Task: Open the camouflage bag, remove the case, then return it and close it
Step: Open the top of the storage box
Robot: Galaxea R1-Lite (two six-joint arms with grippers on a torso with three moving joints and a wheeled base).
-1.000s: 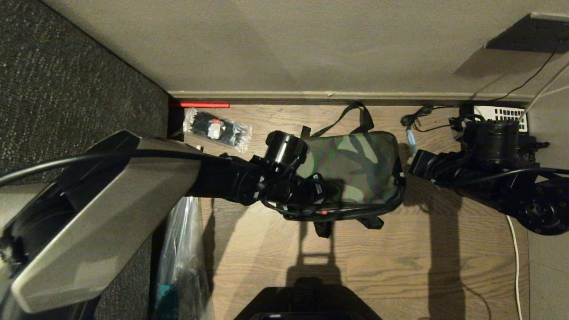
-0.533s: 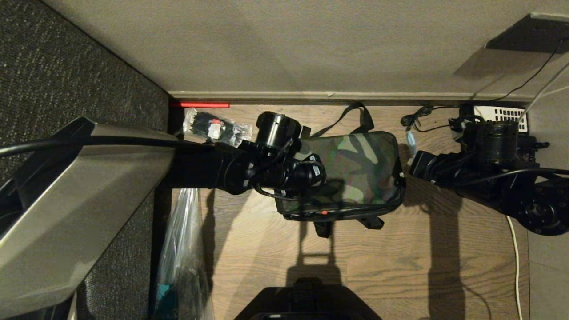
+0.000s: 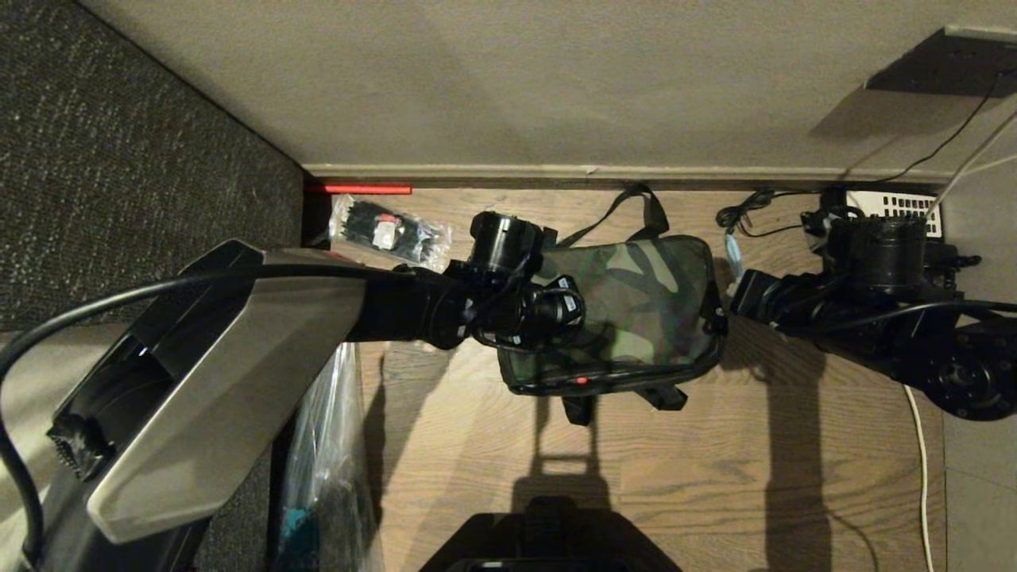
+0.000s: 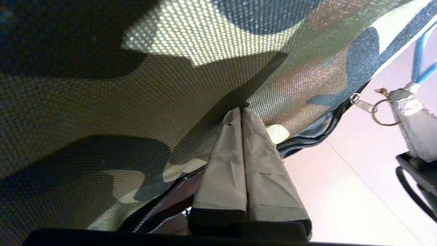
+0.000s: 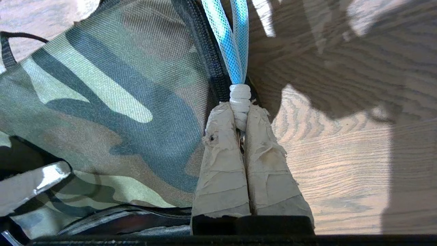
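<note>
The camouflage bag (image 3: 643, 306) lies flat on the wooden floor, lid down. Its zipper (image 4: 160, 200) gapes along the near edge, where dark red lining shows. In that gap I see a black edge with a small red dot, the case (image 3: 581, 381) inside the bag. My left gripper (image 3: 566, 318) is shut, its taped tips (image 4: 241, 110) pressing on the camouflage lid near the bag's left end. My right gripper (image 5: 240, 110) sits at the bag's right end, shut on the white-taped zipper pull (image 5: 240, 94), which carries a blue cord loop (image 5: 232, 41).
A clear packet of black items (image 3: 389, 232) lies behind the left arm by the wall. A white slotted box and cables (image 3: 743, 214) sit behind the right arm. A plastic bag (image 3: 326, 461) hangs at the left, beside a dark panel (image 3: 119, 159).
My left gripper has drawn back from the bag's near edge toward the wall, onto the lid top. The right arm and the bag have stayed put.
</note>
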